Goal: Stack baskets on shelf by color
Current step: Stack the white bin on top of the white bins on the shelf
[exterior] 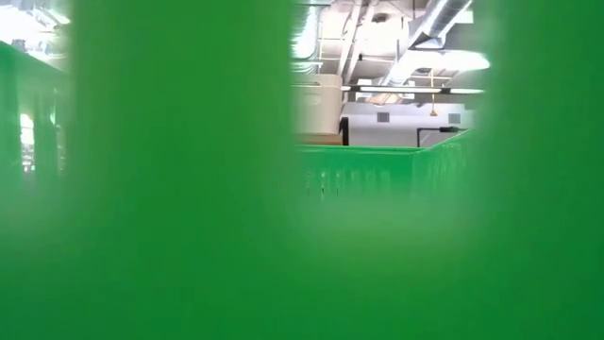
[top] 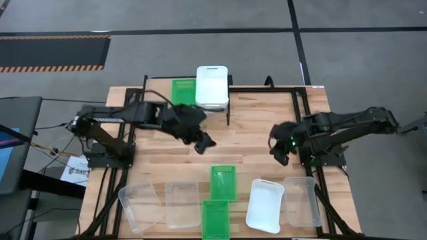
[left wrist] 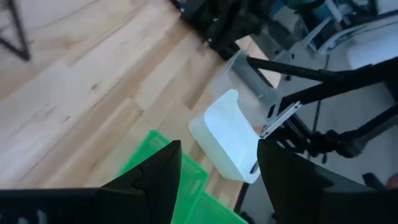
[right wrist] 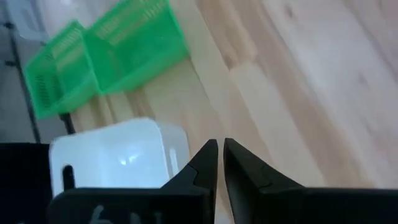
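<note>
In the high view, a green basket (top: 183, 91) and a white basket (top: 212, 87) stand side by side on the shelf (top: 228, 117) at the table's far edge. Near the front edge lie two clear baskets (top: 140, 203) (top: 182, 205), two green baskets (top: 223, 181) (top: 215, 219), a white basket (top: 265, 205) and a third clear basket (top: 301, 200). My left gripper (top: 203, 142) (left wrist: 217, 149) hovers open over mid-table, holding nothing. My right gripper (top: 280, 153) (right wrist: 221, 144) is shut and empty, just beyond the white basket (right wrist: 118, 155). A green basket (exterior: 189, 189) fills the low view.
A black metal frame (top: 297, 120) runs along the table's sides, and both arm bases stand on it. Bare planks (top: 253, 133) lie between the shelf and the front row of baskets. A dark stand with papers (top: 77, 170) sits off the table's left side.
</note>
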Robot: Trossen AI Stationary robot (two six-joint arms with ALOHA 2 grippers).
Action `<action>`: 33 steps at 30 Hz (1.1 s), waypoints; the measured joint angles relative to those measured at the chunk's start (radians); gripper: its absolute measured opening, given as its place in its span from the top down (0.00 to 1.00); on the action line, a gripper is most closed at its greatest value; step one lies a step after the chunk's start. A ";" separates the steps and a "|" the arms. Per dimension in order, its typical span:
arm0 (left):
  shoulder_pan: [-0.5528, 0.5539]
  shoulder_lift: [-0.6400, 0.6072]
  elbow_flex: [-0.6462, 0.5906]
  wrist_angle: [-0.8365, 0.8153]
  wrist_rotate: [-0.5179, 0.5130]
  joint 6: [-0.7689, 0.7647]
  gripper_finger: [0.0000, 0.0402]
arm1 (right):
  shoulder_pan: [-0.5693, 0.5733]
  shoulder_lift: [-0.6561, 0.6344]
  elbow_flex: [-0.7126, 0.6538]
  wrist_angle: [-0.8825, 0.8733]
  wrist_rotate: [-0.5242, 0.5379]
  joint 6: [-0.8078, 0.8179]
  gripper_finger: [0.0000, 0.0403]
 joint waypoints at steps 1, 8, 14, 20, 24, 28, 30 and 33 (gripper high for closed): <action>-0.017 0.018 0.000 0.014 -0.017 0.000 0.51 | 0.032 0.003 -0.001 -0.011 0.017 0.037 0.87; -0.116 0.193 -0.001 0.158 -0.089 -0.042 0.51 | 0.200 0.060 0.000 -0.056 0.078 0.191 0.87; -0.160 0.371 -0.001 0.313 -0.074 -0.168 0.51 | 0.270 0.112 0.000 -0.178 0.127 0.311 0.87; -0.179 0.509 0.054 0.407 -0.048 -0.272 0.51 | 0.294 0.123 0.000 -0.331 0.222 0.402 0.87; -0.190 0.604 0.184 0.363 -0.064 -0.306 0.51 | 0.294 0.120 0.000 -0.367 0.259 0.417 0.87; -0.192 0.719 0.368 0.218 -0.079 -0.315 0.51 | 0.294 0.120 0.000 -0.369 0.284 0.417 0.87; -0.192 0.781 0.465 0.097 -0.078 -0.324 0.51 | 0.294 0.120 0.000 -0.370 0.286 0.417 0.87; -0.192 0.859 0.601 0.009 -0.074 -0.333 0.51 | 0.294 0.120 0.000 -0.373 0.288 0.417 0.87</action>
